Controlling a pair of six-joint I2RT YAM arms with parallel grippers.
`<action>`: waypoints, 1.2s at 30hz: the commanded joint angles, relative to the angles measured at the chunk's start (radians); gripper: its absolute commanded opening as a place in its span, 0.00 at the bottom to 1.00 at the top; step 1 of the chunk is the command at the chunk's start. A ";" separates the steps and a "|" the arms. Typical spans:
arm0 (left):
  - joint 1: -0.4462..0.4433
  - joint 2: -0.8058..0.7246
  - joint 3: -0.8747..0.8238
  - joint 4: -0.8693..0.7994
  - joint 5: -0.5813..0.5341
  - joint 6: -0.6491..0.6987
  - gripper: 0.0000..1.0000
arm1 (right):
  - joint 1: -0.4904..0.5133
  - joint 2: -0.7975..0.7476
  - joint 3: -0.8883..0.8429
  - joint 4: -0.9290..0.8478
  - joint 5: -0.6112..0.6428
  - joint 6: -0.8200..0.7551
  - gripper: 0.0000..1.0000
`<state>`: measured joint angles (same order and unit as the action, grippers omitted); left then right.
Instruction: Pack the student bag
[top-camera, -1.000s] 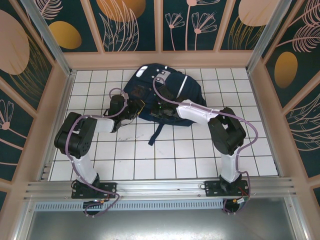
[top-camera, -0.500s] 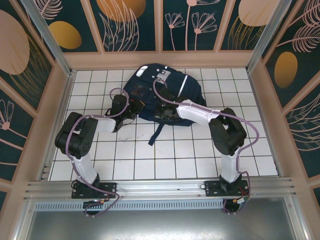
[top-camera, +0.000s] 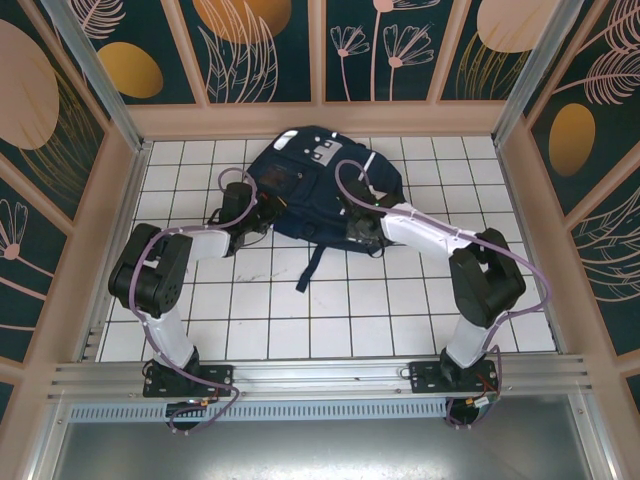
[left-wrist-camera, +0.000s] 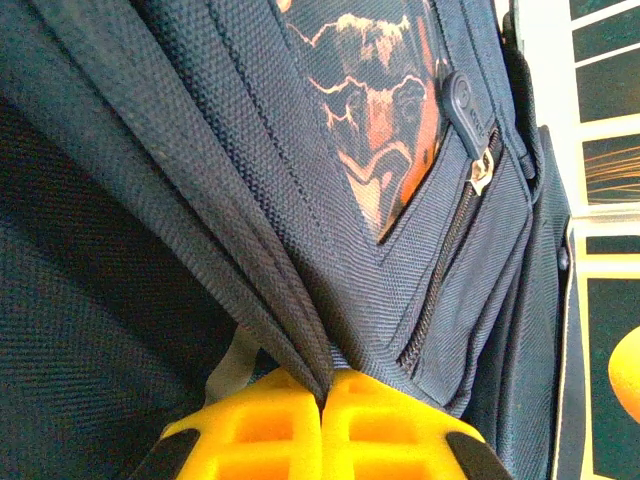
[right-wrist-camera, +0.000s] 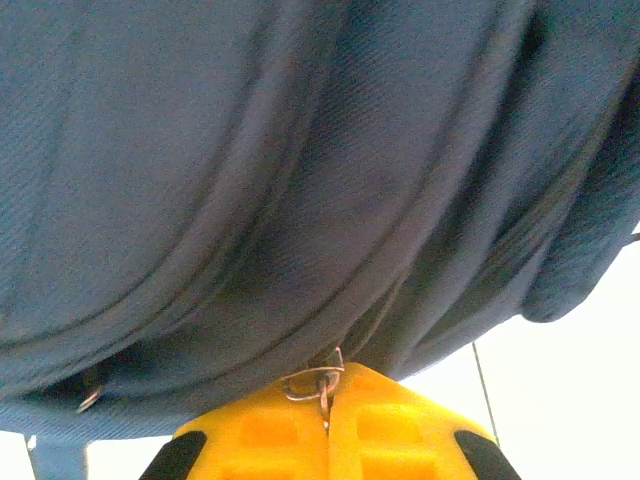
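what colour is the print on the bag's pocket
Orange print with dark lines, clearest in left wrist view.

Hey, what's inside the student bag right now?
Its contents are hidden. Navy fabric of the student bag covers the interior, and the front pocket zip looks closed. The left gripper and right gripper pinch its outside.

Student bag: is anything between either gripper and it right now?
Nothing visible. The left gripper is shut on a fold of the student bag beside its front pocket; the right gripper is shut at the bag's edge, a metal ring at its fingertips.
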<state>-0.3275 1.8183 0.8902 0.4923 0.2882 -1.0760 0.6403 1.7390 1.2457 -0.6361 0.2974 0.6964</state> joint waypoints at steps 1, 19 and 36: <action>0.080 -0.009 0.076 -0.058 -0.162 0.125 0.00 | -0.086 -0.038 -0.009 -0.119 0.206 -0.078 0.00; 0.107 -0.221 0.005 -0.285 -0.218 0.147 0.62 | 0.121 0.004 0.160 0.142 -0.400 -0.307 0.00; 0.043 -0.285 -0.272 0.136 0.114 -0.194 0.46 | 0.188 0.146 0.322 0.173 -0.460 -0.311 0.00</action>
<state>-0.2813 1.5082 0.6224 0.5224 0.3695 -1.2114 0.8291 1.8919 1.5314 -0.5262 -0.1368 0.3981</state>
